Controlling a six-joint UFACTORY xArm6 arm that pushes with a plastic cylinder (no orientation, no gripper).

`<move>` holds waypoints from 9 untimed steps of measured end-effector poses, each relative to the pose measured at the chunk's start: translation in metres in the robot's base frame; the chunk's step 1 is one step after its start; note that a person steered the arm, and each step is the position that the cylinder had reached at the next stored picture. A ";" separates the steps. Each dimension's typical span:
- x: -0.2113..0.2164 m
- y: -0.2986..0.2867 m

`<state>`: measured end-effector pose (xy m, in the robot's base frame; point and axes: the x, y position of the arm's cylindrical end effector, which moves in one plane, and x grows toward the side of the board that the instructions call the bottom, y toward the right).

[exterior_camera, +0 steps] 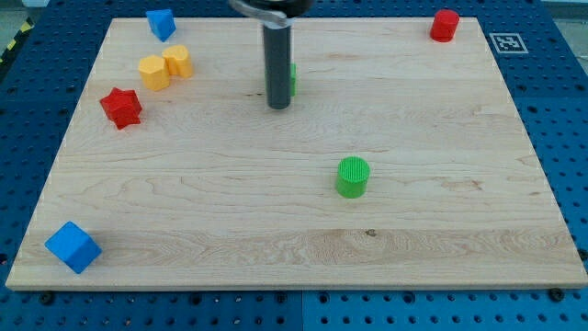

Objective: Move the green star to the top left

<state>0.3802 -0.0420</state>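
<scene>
My tip (278,105) rests on the board in the upper middle of the view. A green block (292,78), most likely the green star, shows only as a thin sliver behind the rod's right side, so its shape cannot be made out. It sits just right of and above the tip, touching or nearly touching the rod. The board's top left corner holds a blue block (161,24).
Two yellow blocks (154,72) (178,61) lie side by side at upper left, with a red star (121,107) below them. A green cylinder (352,176) stands right of centre. A red cylinder (445,25) is at top right, a blue cube (73,246) at bottom left.
</scene>
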 end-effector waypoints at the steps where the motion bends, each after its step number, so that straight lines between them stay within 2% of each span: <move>1: -0.011 -0.030; 2: -0.032 -0.023; 9: -0.022 0.062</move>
<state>0.3584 0.0200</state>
